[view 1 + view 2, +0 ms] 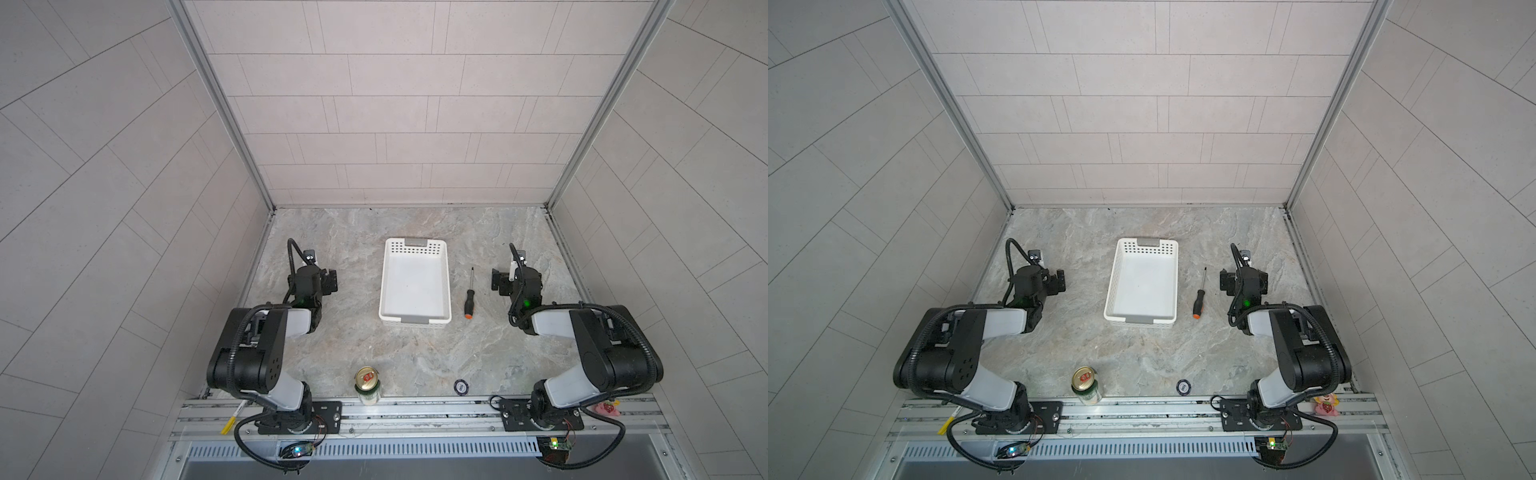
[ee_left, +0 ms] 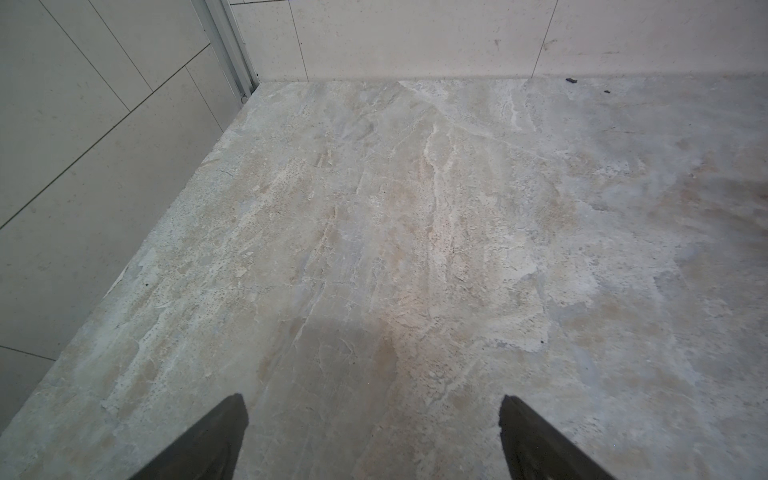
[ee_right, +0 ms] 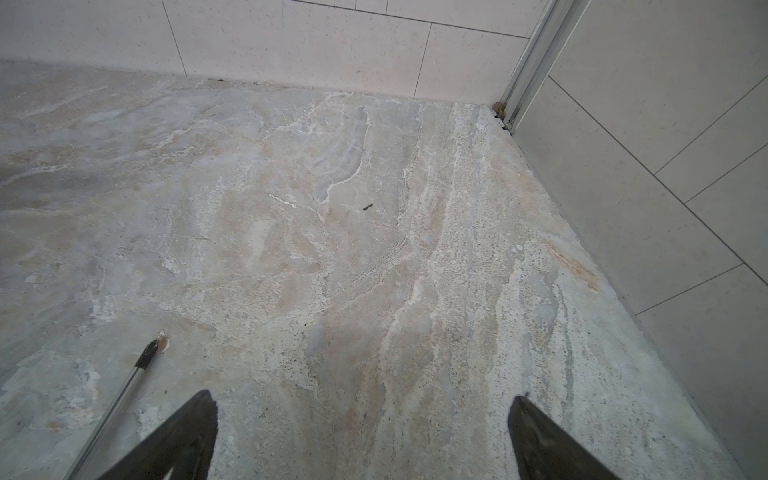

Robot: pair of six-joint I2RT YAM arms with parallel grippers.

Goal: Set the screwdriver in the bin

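In both top views the screwdriver point(image 1: 469, 294) point(image 1: 1200, 293) lies on the table point(image 1: 415, 357), just right of the bin point(image 1: 415, 286), both arms folded low at the sides. Left wrist: left claw point(image 2: 374, 419) spread wide over bare table. Right wrist: right claw point(image 3: 361, 419) wide, empty, screwdriver tip beside it.

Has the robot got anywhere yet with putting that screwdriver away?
Nothing looks done yet. The screwdriver lies flat on the stone tabletop, just right of the white bin, whose floor is bare. Neither gripper holds anything: the right gripper stands open beside the screwdriver, and the left gripper is open too. Grasping, carrying over and dropping are all left.
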